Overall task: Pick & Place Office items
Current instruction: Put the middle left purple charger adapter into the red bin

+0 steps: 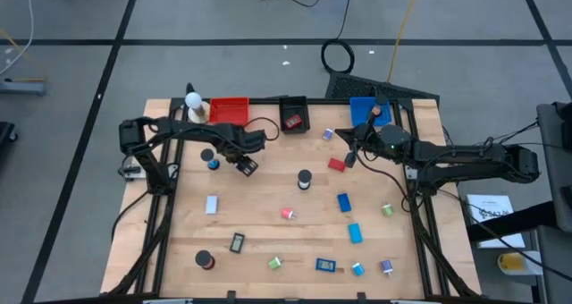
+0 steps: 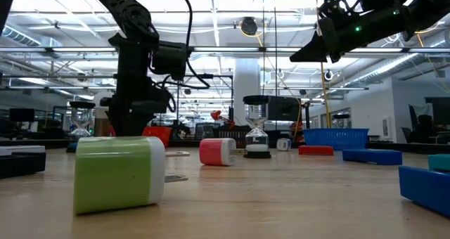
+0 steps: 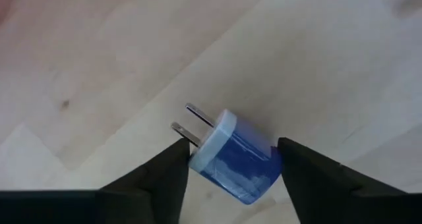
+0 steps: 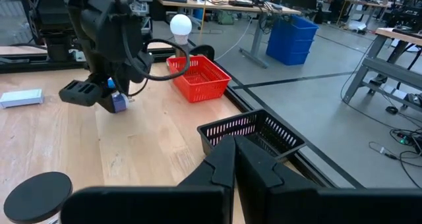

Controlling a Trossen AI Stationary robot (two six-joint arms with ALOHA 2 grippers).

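left gripper (image 3: 231, 165): down low at the table, near the red mesh basket (image 1: 229, 111). Its two dark fingers (image 3: 155, 184) sit either side of a small blue plug adapter with a white face and two metal prongs (image 3: 232, 157). One finger looks like it's touching the white face; can't tell if the other one is actually pressing, so whether it's a real grip or just bracketing, no idea.

blue adapter: lying on its side on the light wooden tabletop (image 3: 99, 66), a bit out from the red basket toward the middle of the table.

right gripper (image 4: 234, 159): hanging above the table on the far side of the black mesh basket (image 1: 293, 113) from the red one, fingers clenched together with nothing between them.

baskets: red, then black, then a blue one (image 1: 366, 110), all in a row along the same table edge.

white ball on a round tan base (image 1: 194, 101): right beside the red basket, at the corner.

other bits: a green-and-white plug adapter and a pink one (image 2: 218, 152) farther out from the red basket.

writing: no readable brand or label on anything, too small or blurred.
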